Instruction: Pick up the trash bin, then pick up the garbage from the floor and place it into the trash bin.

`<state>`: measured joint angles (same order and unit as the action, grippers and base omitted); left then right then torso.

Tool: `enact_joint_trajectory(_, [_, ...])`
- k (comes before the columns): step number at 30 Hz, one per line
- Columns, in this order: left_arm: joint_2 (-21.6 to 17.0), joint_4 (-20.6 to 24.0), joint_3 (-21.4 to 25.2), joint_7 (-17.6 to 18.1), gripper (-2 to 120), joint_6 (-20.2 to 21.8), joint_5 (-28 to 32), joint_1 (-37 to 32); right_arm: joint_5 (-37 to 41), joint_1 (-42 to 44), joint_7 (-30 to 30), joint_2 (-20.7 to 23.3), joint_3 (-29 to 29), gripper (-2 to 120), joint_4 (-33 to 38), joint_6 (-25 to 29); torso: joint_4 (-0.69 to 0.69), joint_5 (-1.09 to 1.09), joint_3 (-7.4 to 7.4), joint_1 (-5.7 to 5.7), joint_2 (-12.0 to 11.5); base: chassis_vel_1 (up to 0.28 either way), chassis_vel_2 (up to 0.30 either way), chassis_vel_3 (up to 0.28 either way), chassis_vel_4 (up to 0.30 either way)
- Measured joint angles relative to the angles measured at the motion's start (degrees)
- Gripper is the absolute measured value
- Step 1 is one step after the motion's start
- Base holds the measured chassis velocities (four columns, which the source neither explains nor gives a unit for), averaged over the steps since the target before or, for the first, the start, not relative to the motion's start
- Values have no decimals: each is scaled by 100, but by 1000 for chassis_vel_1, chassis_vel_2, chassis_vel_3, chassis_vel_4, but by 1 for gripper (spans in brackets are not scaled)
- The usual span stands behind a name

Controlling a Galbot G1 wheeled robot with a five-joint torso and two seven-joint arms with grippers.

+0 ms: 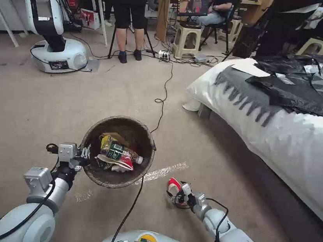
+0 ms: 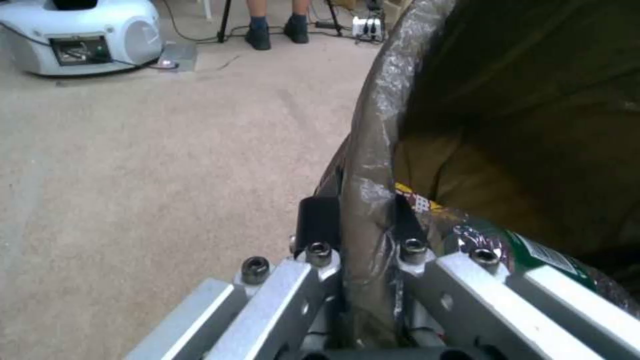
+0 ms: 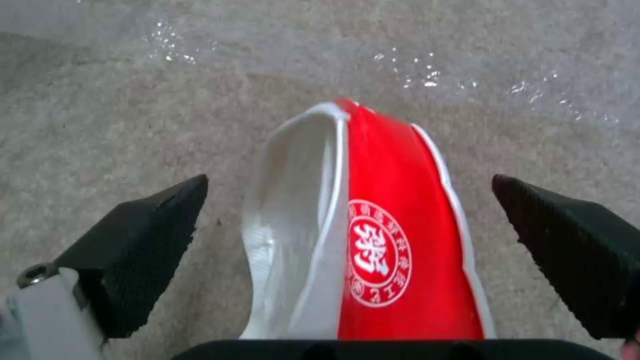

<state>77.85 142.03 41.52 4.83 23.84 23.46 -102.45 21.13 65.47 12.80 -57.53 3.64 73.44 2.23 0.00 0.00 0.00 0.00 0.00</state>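
left gripper point(image 2: 357, 225) jaws pinch the trash bin point(image 1: 117, 151) rim. right gripper point(image 3: 347, 250) jaws spread, crushed cup point(image 3: 363, 235) centred between them: close squarely across its flattened sides.

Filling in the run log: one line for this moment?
left gripper: shut on trash bin rim | right gripper: open, straddling crushed cup on floor | bin: holds litter

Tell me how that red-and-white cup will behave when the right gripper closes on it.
The cup already looks crushed flat, so it will probably fold further rather than resist. It seems to be thin paper, likely very light. Its glossy red face may slip between the fingers of the open right gripper, which straddle it on the carpet.
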Motion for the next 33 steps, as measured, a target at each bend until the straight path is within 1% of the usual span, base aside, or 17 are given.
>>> enact_joint_trajectory(3, [-3, -9, 0, -1, 0, -1, 7, 14, -32, 12, 13, -32, -1, 87, -36, 0, 0, 0, 0, 0, 0, 0, 0, 0, 0])
enact_joint_trajectory(4, [-3, -9, 0, -1, 0, -1, 7, 14, -32, 12, 13, -32, -1, 87, -36, 0, 0, 0, 0, 0, 0, 0, 0, 0, 0])
enact_joint_trajectory(5, [-4, -12, 0, -1, 0, -2, 8, 17, -37, 18, 18, -40, -1, 83, -41, 0, 0, 0, 0, 0, 0, 0, 0, 0, 0])
enact_joint_trajectory(7, [-7, -17, 0, 0, 0, -3, 13, 23, -45, 43, 26, -62, -8, 72, -49, 0, 0, 0, 0, 0, 0, 0, 0, 0, 0])
enact_joint_trajectory(8, [-7, -17, 0, 0, 0, -3, 13, 23, -45, 43, 26, -62, -8, 72, -49, 0, 0, 0, 0, 0, 0, 0, 0, 0, 0])
enact_joint_trajectory(12, [-11, -23, 0, 3, 0, -5, 21, 31, -45, 66, 37, -65, -26, 54, -24, 0, 0, 1, 0, 0, 0, 0, 0, 0, 0])
enact_joint_trajectory(13, [-11, -23, 0, 3, 0, -5, 21, 31, -45, 66, 37, -65, -26, 54, -24, 0, 0, 1, 0, 0, 0, 0, 0, 0, 0])
enact_joint_trajectory(15, [-12, -26, 0, 4, 0, -7, 23, 35, -46, 68, 36, -63, -29, 46, -4, 2, 0, 1, 0, 0, 0, 0, 0, 0, 0])
enact_joint_trajectory(17, [-19, -31, 0, 4, 0, -8, 27, 39, -47, 71, 25, -61, -31, 34, 25, 4, 0, 1, 0, 0, 0, 0, 0, 0, 0])
enact_joint_trajectory(18, [-19, -31, 0, 4, 0, -8, 27, 39, -47, 71, 25, -61, -31, 34, 25, 4, 0, 1, 0, 0, 0, 0, 0, 0, 0])
enact_joint_trajectory(21, [-32, -33, -1, 4, 0, -8, 29, 39, -73, 71, 16, -61, -41, 22, 33, 20, 0, 1, 0, 0, 0, 0, 0, 0, 0])
enact_joint_trajectory(22, [-32, -33, -1, 4, 0, -8, 29, 39, -73, 71, 16, -61, -41, 22, 33, 20, 0, 1, 0, 0, 0, 0, 0, 0, 0])
enact_joint_trajectory(24, [-36, -33, -2, 4, 0, -9, 31, 39, -89, 73, 11, -64, -48, 13, 39, 42, 0, 1, 0, 0, 0, 0, 0, 0, 0])
enact_joint_trajectory(25, [-37, -33, -5, 4, 0, -9, 31, 39, -94, 76, 4, -64, -57, 6, 56, 49, 0, 1, 0, 0, 0, 0, 0, 0, 0])
enact_joint_trajectory(26, [-37, -33, -5, 4, 0, -9, 31, 39, -94, 76, 4, -64, -57, 6, 56, 49, 0, 1, 0, 0, 0, 0, 0, 0, 0])
enact_joint_trajectory(28, [-38, -33, -12, 3, 0, -9, 31, 38, -96, 80, -39, -62, -83, 0, 101, 51, 0, 0, 0, 0, 0, 0, 0, 0, 0])
enact_joint_trajectory(33, [-38, -33, -19, 2, 0, -9, 30, 35, -89, 90, -99, -16, -175, 0, 261, 67, 0, 0, 0, 0, 0, 0, 0, 0, 0])
